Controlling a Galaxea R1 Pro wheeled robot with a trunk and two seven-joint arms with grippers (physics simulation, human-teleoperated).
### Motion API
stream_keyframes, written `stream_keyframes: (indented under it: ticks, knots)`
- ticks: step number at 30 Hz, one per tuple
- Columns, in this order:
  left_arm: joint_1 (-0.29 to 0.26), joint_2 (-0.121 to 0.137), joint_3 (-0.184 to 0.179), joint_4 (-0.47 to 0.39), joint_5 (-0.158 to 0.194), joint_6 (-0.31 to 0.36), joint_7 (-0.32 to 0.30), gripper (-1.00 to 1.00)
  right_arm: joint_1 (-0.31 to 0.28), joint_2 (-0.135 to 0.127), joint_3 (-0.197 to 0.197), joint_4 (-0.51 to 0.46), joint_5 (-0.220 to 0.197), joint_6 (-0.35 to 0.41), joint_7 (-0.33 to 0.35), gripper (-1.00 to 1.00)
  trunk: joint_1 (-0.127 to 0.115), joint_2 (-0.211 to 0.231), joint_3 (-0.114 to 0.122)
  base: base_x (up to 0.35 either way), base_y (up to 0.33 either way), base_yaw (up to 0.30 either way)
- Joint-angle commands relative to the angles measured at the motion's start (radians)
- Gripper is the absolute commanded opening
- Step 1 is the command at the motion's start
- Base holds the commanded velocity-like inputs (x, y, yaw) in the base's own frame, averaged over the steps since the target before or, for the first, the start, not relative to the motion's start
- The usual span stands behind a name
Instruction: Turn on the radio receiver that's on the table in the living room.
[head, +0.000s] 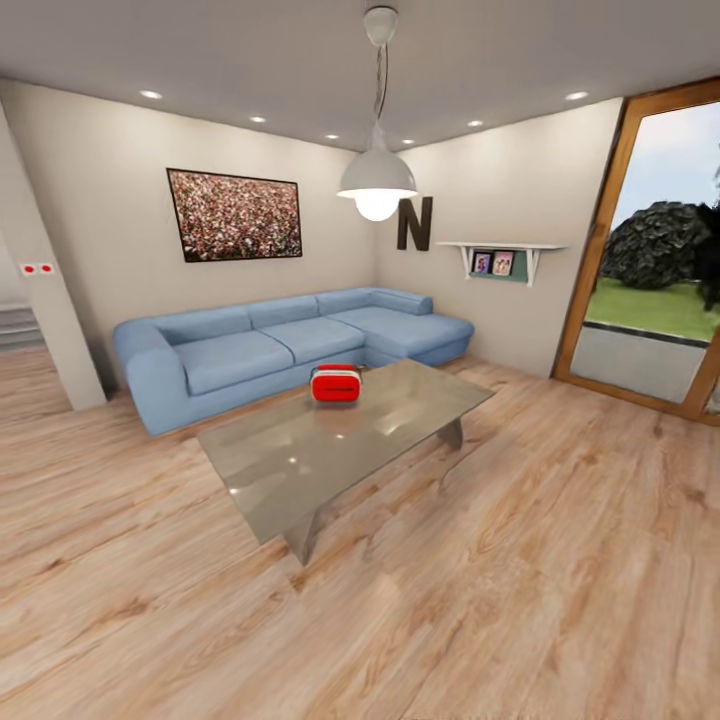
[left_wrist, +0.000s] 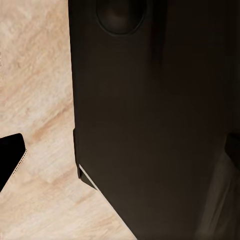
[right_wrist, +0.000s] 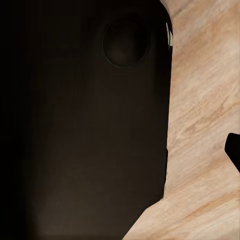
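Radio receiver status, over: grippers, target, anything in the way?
Grippers: state cannot be told. Radio receiver upright on the table, far edge, sofa behind. Wooden floor lies between robot and table, nothing on it.

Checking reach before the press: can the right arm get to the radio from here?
Probably not yet. The radio sits at the table's far edge near the sofa, with open floor between it and the robot. Nothing blocks the approach.
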Motion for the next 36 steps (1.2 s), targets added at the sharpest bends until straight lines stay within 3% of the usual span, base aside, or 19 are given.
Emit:
stream_keyframes:
  ticks: [1, 24, 36]
  knots:
    - [0.0, 0.0, 0.0, 0.0, 0.0, 0.0, 0.0, 1.0, 0.0, 0.0, 0.0, 0.0, 0.0, 0.0, 0.0, 1.0, 0.0, 0.0, 0.0, 0.0, 0.0, -0.294]
    - [0.0, 0.0, 0.001, 0.0, 0.0, 0.0, 0.0, 1.0, 0.0, 0.001, 0.001, 0.0, 0.001, 0.0, 0.0, 1.0, 0.0, 0.0, 0.0, 0.0, 0.0, -0.291]
    - [0.0, 0.0, 0.001, 0.001, -0.001, 0.0, -0.001, 1.0, 0.0, 0.0, 0.0, 0.0, 0.003, 0.003, 0.0, 1.0, 0.0, 0.0, 0.0, 0.06, 0.0, -0.035]
